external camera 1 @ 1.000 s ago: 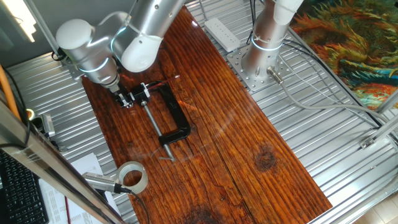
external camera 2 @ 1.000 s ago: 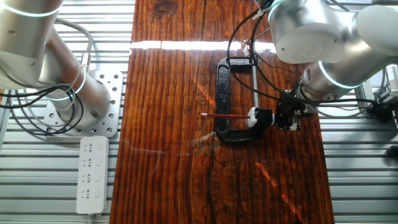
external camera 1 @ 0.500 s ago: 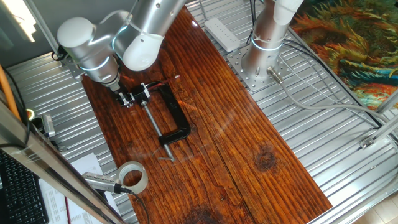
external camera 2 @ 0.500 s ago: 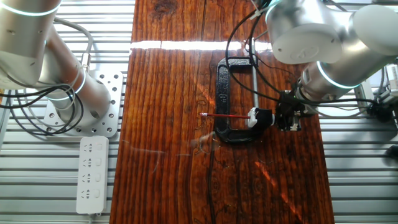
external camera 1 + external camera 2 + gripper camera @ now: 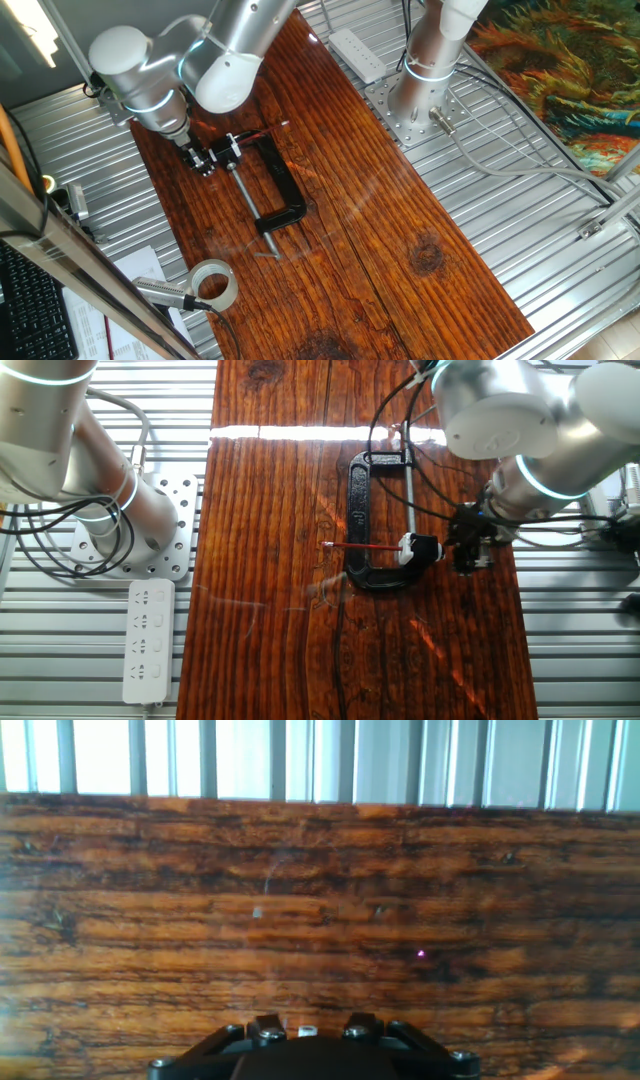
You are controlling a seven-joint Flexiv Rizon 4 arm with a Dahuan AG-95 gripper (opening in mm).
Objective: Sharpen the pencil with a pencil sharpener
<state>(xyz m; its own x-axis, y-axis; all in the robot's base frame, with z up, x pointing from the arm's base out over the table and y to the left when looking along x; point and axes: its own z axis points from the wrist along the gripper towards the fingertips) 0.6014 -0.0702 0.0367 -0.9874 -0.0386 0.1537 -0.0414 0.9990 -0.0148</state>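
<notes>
Red pencil (image 5: 362, 546) lying inside black C-clamp (image 5: 362, 525) on wooden tabletop (image 5: 270, 640), tip in white sharpener (image 5: 408, 546), gripper (image 5: 468, 552) beside it, fingers' opening cannot tell

A wooden board (image 5: 400, 230) is lying on a ribbed metal table (image 5: 540, 230). Beside the board's right edge, a white power strip (image 5: 357, 53) is resting on the metal; the other fixed view is showing it (image 5: 148, 642) beside the board's long edge. At the board's left edge, a roll of tape (image 5: 212, 285) is sitting near a sheet of paper (image 5: 140, 268).
</notes>
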